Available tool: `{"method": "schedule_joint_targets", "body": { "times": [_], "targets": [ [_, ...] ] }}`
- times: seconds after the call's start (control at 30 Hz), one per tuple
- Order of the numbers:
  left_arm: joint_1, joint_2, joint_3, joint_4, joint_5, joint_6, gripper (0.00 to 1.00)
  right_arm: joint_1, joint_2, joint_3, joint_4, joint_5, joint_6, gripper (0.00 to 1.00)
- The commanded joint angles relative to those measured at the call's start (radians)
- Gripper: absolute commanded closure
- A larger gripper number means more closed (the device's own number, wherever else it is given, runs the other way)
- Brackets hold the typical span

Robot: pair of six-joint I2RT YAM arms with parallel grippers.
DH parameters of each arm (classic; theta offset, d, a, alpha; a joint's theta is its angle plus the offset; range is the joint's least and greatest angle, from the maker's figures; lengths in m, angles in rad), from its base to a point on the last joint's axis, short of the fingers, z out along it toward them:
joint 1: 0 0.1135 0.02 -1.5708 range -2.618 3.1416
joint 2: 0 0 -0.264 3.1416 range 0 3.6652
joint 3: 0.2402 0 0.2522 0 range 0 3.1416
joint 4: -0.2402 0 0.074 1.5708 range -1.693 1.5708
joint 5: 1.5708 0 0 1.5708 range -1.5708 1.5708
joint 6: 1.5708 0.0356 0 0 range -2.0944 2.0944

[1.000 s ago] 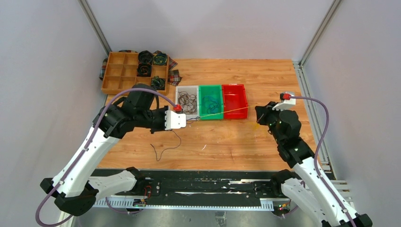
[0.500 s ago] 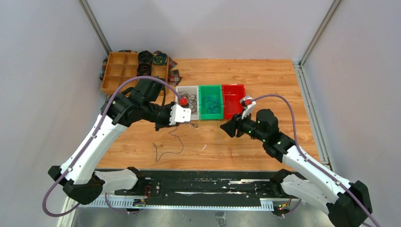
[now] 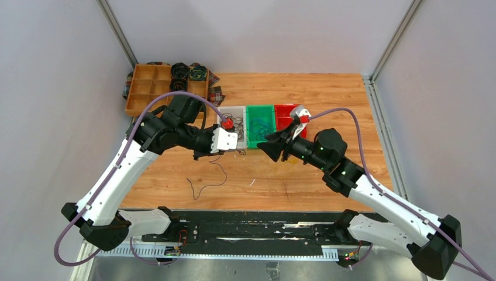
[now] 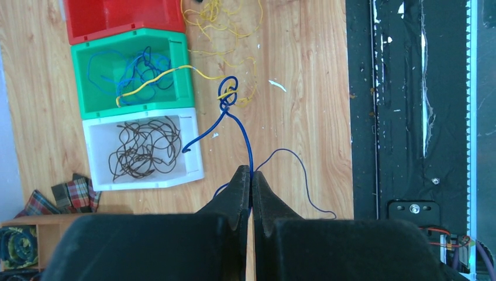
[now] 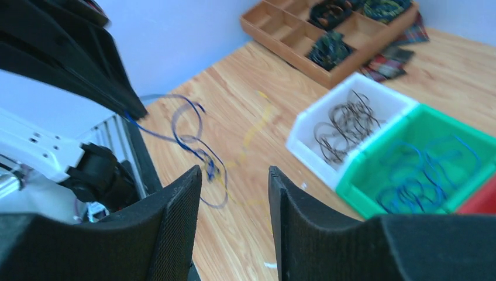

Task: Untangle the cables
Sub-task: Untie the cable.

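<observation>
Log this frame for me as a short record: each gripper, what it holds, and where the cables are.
left gripper: shut on blue cable
right gripper: open, holding nothing
knot: blue cable tangled with yellow cable, near the green bin
white bin: brown cables
green bin: loose blue cables

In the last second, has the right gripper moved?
Yes. The right gripper swung to its left, from beyond the right end of the red bin to the front of the green bin.
</observation>
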Motion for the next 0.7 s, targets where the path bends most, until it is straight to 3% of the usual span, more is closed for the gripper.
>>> {"method": "schedule_joint_targets", "body": {
  "times": [0.0,0.23,0.67],
  "targets": [
    [0.000,-0.011,-0.001,-0.007,0.027,0.013,0.99,0.080,0.106,0.108,0.109,-0.006,0.039,0.53],
    [-0.002,-0.016,0.000,-0.009,0.012,0.033,0.99,0.140,0.319,0.262,0.075,-0.074,0.112,0.51],
    [-0.017,-0.041,-0.019,-0.021,-0.031,0.081,0.99,0.140,0.448,0.423,-0.103,-0.126,0.156,0.60]
  ]
}}
